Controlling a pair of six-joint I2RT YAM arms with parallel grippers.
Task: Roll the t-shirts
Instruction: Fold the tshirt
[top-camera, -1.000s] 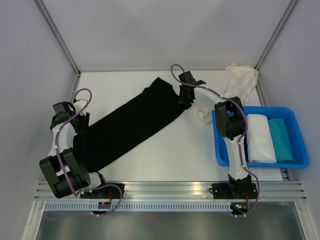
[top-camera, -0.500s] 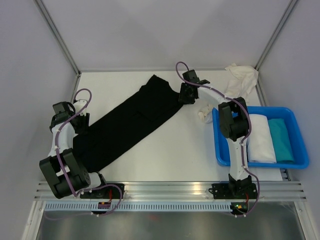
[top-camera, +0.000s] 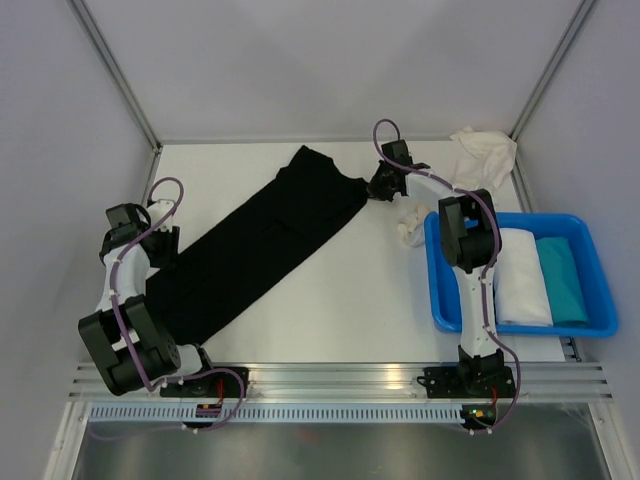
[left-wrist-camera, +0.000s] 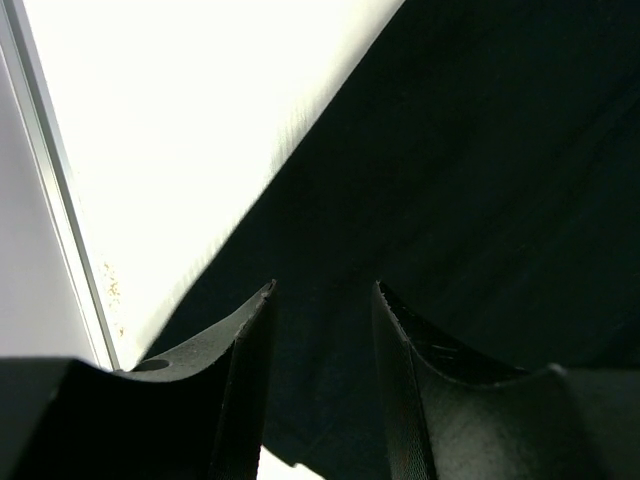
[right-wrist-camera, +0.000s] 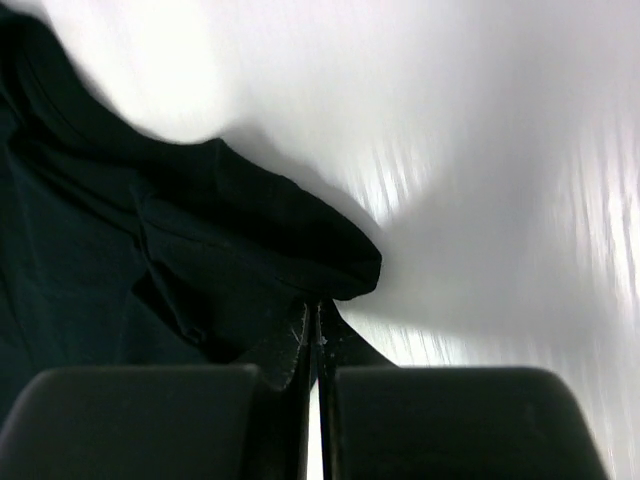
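Observation:
The black t-shirt (top-camera: 260, 245) lies as a long folded strip running diagonally from the near left to the far middle of the table. My right gripper (top-camera: 378, 187) is shut on its far right corner; in the right wrist view (right-wrist-camera: 318, 310) the jaws pinch the edge of the black cloth (right-wrist-camera: 150, 230). My left gripper (top-camera: 162, 252) is at the strip's near left end; in the left wrist view (left-wrist-camera: 322, 295) the jaws stand open just above the black cloth (left-wrist-camera: 480, 150). A rolled white t-shirt (top-camera: 520, 275) and a rolled teal t-shirt (top-camera: 562, 280) lie in the blue bin (top-camera: 436, 290).
A crumpled white t-shirt (top-camera: 485, 155) lies at the far right corner. A small white bit of cloth (top-camera: 408, 225) lies beside the bin's far left corner. Metal frame posts and the table's left rail (left-wrist-camera: 60, 220) bound the area.
My right gripper has moved slightly farther back with the shirt's corner, drawing the strip's far end out. My left arm has not moved.

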